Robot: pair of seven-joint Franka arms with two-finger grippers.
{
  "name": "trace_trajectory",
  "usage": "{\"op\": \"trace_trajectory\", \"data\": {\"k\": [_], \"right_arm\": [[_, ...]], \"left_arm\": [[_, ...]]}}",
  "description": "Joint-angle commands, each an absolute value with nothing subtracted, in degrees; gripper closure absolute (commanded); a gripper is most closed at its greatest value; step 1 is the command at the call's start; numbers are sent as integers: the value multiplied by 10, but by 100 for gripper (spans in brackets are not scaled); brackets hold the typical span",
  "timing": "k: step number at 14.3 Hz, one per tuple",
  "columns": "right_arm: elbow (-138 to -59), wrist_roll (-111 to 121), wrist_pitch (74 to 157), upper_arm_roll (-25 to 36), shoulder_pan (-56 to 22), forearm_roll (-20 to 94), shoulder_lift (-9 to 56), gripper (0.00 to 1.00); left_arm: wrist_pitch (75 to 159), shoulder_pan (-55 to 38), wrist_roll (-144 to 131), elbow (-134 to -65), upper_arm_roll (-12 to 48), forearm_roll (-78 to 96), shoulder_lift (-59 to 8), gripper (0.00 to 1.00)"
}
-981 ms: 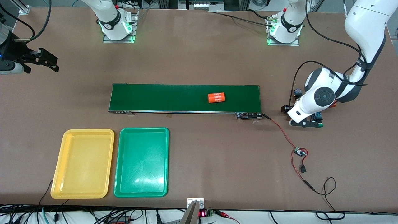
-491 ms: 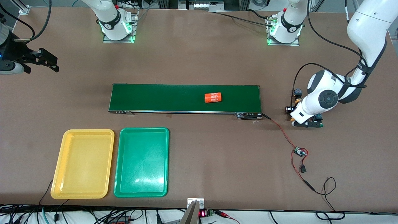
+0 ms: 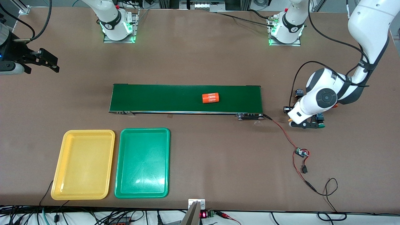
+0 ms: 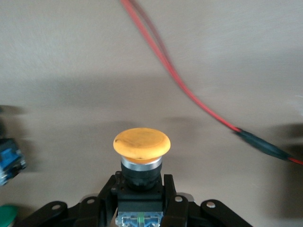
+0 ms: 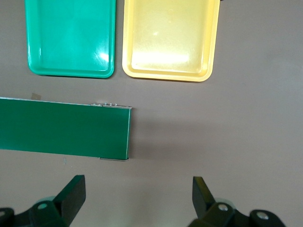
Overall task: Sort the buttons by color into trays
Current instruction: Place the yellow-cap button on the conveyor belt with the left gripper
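Observation:
My left gripper [image 4: 140, 189] is shut on the black body of a button with a yellow-orange cap [image 4: 141, 143]. In the front view this gripper [image 3: 294, 118] is low over the table, off the belt's end at the left arm's end of the table. A blue-bodied button [image 4: 9, 161] and a green cap [image 4: 7, 213] lie beside it. The yellow tray [image 3: 89, 132] and green tray [image 3: 143, 130] lie empty side by side, nearer the front camera than the belt. My right gripper [image 3: 47, 62] waits open at the right arm's end of the table, with nothing between its fingers [image 5: 75, 191].
A long dark-green belt [image 3: 175, 98] crosses the middle of the table and carries an orange cylinder with white print [image 3: 210, 98]. A red wire [image 3: 284, 134] runs from the belt's end to a small circuit board [image 3: 300, 152]. Blue-bodied buttons [image 3: 299, 92] lie round the left gripper.
My left gripper has closed on the yellow-orange button, and its wrist has shifted slightly. The orange cylinder has moved along the belt toward the right arm's end. The right arm has not moved.

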State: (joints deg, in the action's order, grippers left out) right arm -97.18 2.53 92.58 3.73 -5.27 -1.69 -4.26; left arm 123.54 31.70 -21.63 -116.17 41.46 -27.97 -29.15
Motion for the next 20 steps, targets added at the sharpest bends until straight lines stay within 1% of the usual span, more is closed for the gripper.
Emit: {"op": "trace_trajectory", "data": {"k": [1,3,5,7,9,11,13,14,15,16,18,19,20], "right_arm": [[-979,24,931,35,-53,-23,-48,0],[-979,24,931,35,-53,-23,-48,0],[-979,24,932,35,-53,-23,-48,0],[-979,24,932,35,-53,-23,-47,0],[-979,24,932,36,-53,-23,-47,0],[-979,24,933,35,-53,-23,-47,0],[-979,24,932,36,-53,-23,-47,0],[-979,24,932,36,-53,-23,-47,0],[-979,24,933,35,-53,-23,-47,0],[-979,24,933,36,-53,-23,-47,0],[-979,24,932,36,-53,-23,-47,0],[-979,24,932,35,-53,-23,-47,0],[-979,24,933,35,-52,-23,-47,0]], "left_arm": [[1133,320,-235,-1108,488,-280,-278,71],[1121,316,-258,-1100,529,-259,-280,71],[1134,295,-270,-1097,545,-206,-304,69],[1164,243,-309,-1099,542,-199,-315,70],[1193,198,-375,-1100,541,-201,-349,71],[1229,174,-424,-1103,538,-202,-362,71],[1235,166,-427,-1102,521,-215,-366,70],[1247,160,-429,-1102,517,-220,-376,65],[1259,157,-440,-1102,516,-220,-385,49],[1262,157,-457,-1099,513,-221,-388,0],[1254,169,-458,-1096,518,-221,-376,0],[1238,179,-456,-1092,519,-221,-359,0],[1192,185,-455,-1072,523,-221,-344,0]]}}
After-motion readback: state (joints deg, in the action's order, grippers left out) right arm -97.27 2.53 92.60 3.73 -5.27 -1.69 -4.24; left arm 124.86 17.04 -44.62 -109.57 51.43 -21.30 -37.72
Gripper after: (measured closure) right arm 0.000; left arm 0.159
